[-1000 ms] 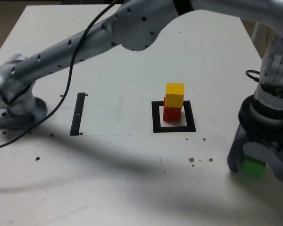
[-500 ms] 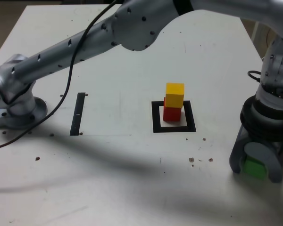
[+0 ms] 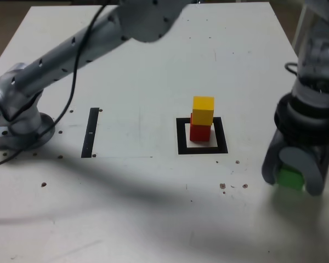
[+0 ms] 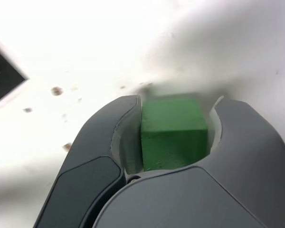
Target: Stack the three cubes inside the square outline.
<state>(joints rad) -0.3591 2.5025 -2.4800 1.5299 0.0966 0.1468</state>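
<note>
Nearest, at four o'clock just above the table (image 3: 126, 219), the gripper (image 3: 291, 178) has its jaws clamped around the green cube (image 3: 290, 178), sides mostly hidden. Farther, at centre, the yellow cube (image 3: 203, 110) sits on the red cube (image 3: 199, 131) inside the square outline (image 3: 181, 143), the red one partly covered.

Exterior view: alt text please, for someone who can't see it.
A robot gripper at the exterior view's right has its jaws shut on a green cube. On the white table, a yellow cube tops a red cube inside a black square outline.
</note>
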